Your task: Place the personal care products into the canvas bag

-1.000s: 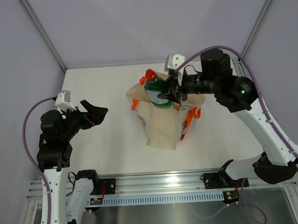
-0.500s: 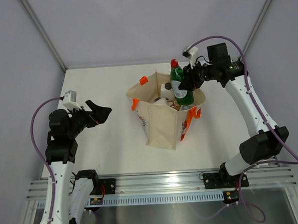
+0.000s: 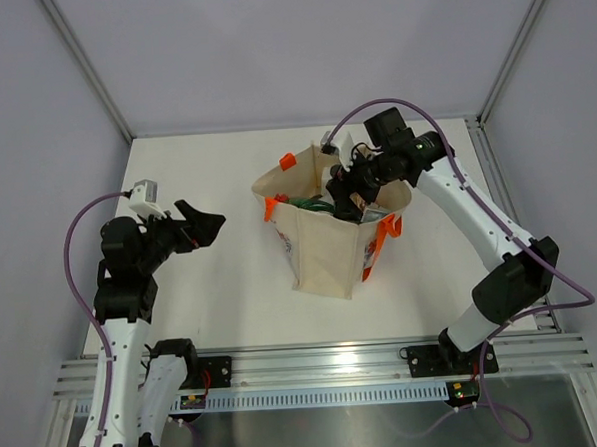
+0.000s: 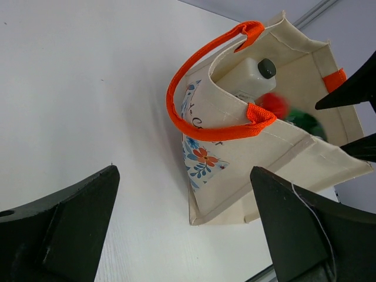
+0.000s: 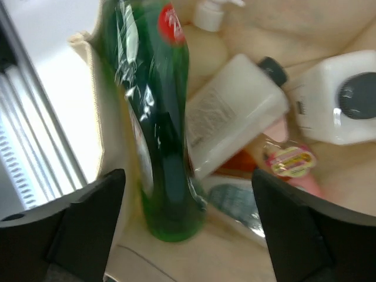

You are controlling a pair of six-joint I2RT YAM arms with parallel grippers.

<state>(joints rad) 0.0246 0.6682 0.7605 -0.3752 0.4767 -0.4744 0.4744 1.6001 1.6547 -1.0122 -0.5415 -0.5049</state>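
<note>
The canvas bag (image 3: 325,252) stands upright mid-table with orange handles. My right gripper (image 3: 351,191) hangs over its mouth, jaws wide apart. In the right wrist view the green red-capped bottle (image 5: 161,117) is blurred between the open fingers (image 5: 88,229), touched by neither, inside the bag (image 5: 205,258). Beside it lie a white black-capped bottle (image 5: 235,111), a second white container (image 5: 335,106), the cream pump bottle (image 5: 208,35), a pink bottle (image 5: 288,158) and an orange piece (image 5: 241,164). My left gripper (image 3: 204,226) is open and empty, left of the bag (image 4: 282,158).
The white table (image 3: 206,168) is edged by an aluminium rail (image 3: 326,367) at the near side and grey walls around. In the left wrist view the bag's orange handle (image 4: 205,126) arches toward me, and the right arm's dark fingers (image 4: 352,88) show at its far side.
The right gripper came down over the bag's mouth and opened, letting go of the green bottle, which now sits in the bag. The left arm barely moved.
</note>
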